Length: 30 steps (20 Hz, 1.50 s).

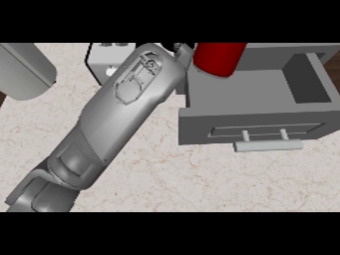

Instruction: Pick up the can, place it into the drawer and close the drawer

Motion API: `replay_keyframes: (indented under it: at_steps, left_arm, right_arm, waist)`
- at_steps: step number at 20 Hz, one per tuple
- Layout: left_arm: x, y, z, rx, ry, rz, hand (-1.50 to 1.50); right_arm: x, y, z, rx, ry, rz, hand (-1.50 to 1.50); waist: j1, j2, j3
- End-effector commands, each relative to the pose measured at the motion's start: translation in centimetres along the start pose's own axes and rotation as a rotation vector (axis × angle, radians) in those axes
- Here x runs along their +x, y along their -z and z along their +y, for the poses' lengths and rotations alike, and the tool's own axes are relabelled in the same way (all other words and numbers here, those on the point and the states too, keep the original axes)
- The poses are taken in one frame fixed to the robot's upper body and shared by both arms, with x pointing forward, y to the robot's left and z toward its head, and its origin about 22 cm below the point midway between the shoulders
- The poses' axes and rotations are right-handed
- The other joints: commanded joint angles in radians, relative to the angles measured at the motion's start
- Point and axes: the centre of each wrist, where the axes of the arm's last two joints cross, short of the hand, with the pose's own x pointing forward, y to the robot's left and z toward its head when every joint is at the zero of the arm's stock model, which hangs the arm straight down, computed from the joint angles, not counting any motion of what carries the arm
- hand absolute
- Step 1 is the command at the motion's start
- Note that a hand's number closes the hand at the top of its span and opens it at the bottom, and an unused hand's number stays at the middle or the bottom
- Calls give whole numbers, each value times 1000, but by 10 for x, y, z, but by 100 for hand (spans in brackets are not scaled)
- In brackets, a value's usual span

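Observation:
The red can sits at the top of the view, over the back left corner of the open grey drawer. My left forearm runs from the lower left up to the can. It hides nearly all of my left hand; only a dark sliver shows against the can's left side. The can is off the counter and the hand appears curled on it. The drawer's inside is bare, and its bar handle faces me. My right hand shows nowhere.
A large grey rounded body lies at the top left corner. A white box stands behind my forearm at the top. Marble counter spreads in front of the drawer, with dark floor past its left and right edges.

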Motion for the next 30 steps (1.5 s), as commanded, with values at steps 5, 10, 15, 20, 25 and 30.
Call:
replay_keyframes:
  at_steps: [5, 10, 15, 20, 25, 30]
  left_arm:
    - [-10, 17, -8, 6, 50, 3, 150]
    - [1, 18, -21, 1, 88, 18, 150]
    - [-15, 21, -18, 21, 113, 44, 150]
    - [-33, 19, -16, 35, 136, 26, 150]
    - [-38, 19, -17, 67, 183, 6, 150]
    - [-61, 13, -14, 88, 212, 23, 150]
  right_arm:
    - [-4, 2, 11, 18, 9, 10, -150]
    - [-10, 12, 4, 35, -7, -2, -150]
    - [-16, 19, 5, 22, 5, -1, -150]
    - [-17, 18, 9, 16, 13, -24, -150]
    - [-4, 28, 14, 25, 19, -34, -150]
    - [-6, 37, 14, 52, -6, -38, -150]
  waist:
    - [-12, 5, 0]
    - [-26, 7, 1]
    - [-36, 12, 2]
    - [-44, 15, 2]
    - [-62, 18, 2]
    - [-76, 23, 2]
